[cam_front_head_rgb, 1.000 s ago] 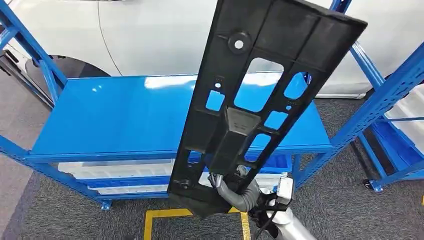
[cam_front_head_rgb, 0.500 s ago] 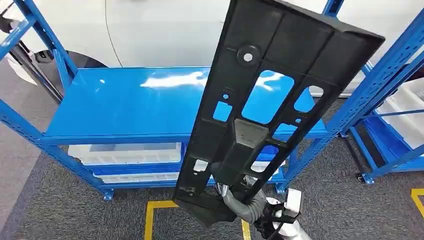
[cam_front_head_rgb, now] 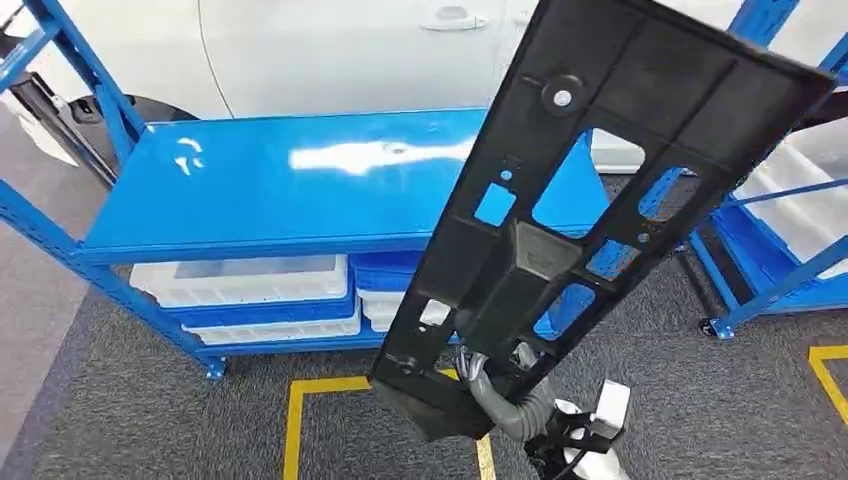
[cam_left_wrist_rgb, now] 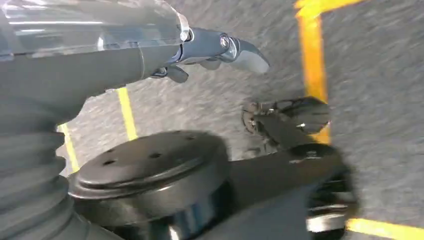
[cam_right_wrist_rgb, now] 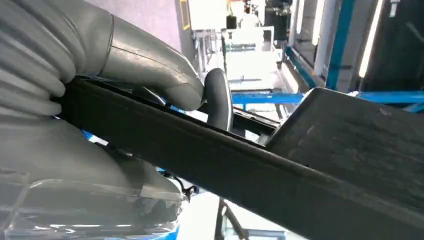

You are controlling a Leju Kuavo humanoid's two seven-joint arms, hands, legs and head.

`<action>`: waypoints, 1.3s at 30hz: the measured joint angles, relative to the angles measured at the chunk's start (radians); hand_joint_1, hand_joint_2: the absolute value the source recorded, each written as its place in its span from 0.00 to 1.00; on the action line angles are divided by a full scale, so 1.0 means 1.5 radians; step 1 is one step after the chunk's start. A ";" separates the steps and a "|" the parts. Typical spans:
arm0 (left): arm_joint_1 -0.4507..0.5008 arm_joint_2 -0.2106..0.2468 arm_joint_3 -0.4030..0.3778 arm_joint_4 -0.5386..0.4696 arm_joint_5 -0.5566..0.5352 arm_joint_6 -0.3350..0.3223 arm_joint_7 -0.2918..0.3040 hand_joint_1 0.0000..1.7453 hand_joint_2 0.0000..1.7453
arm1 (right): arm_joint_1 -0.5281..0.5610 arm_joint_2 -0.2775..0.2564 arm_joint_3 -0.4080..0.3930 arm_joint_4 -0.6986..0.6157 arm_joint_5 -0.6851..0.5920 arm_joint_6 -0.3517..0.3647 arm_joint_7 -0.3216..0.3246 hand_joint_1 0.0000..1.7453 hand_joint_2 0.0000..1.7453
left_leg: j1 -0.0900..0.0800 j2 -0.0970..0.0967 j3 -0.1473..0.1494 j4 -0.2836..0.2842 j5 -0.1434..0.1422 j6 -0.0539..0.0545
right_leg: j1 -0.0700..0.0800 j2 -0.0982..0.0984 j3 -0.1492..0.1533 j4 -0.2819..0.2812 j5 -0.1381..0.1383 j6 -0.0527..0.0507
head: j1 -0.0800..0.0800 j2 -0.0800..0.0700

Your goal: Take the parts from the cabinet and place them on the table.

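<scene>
The right robot hand [cam_front_head_rgb: 505, 395] grips the lower end of a long black plastic panel [cam_front_head_rgb: 600, 200], flat, matte, with cut-out windows, rising tilted over the glossy blue desk [cam_front_head_rgb: 290, 190].

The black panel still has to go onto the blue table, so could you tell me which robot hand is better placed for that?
The right robot hand: it grips the black panel at its lower end, in front of the blue table. The left robot hand hangs toward the floor.

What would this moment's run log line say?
right hand: grips lower end of black plastic panel, tilted up | left hand: holds nothing, over carpet | blue table: panel not yet placed
</scene>
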 joint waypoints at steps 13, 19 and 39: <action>0.004 0.000 -0.002 0.000 -0.005 0.003 0.006 0.00 1.00 | 0.028 0.020 -0.026 -0.039 0.027 -0.065 0.029 1.00 1.00 | -0.006 0.006 0.141 -0.209 0.091 0.039 | 0.000 0.001 -0.080 0.065 -0.021 0.033 | 0.000 0.000; 0.004 -0.003 -0.003 0.000 -0.002 0.004 0.000 0.00 1.00 | 0.023 0.019 -0.027 -0.040 0.025 -0.051 0.030 1.00 1.00 | -0.006 0.009 0.071 -0.200 0.140 0.033 | -0.013 0.000 -0.049 0.178 -0.029 0.046 | 0.000 0.000; 0.002 -0.017 -0.009 0.000 -0.003 0.020 0.000 0.00 1.00 | 0.004 0.022 -0.028 -0.031 0.022 -0.010 0.018 1.00 1.00 | 0.001 -0.001 0.135 -0.197 0.081 0.007 | 0.000 -0.003 -0.011 -0.001 0.015 0.025 | 0.000 0.000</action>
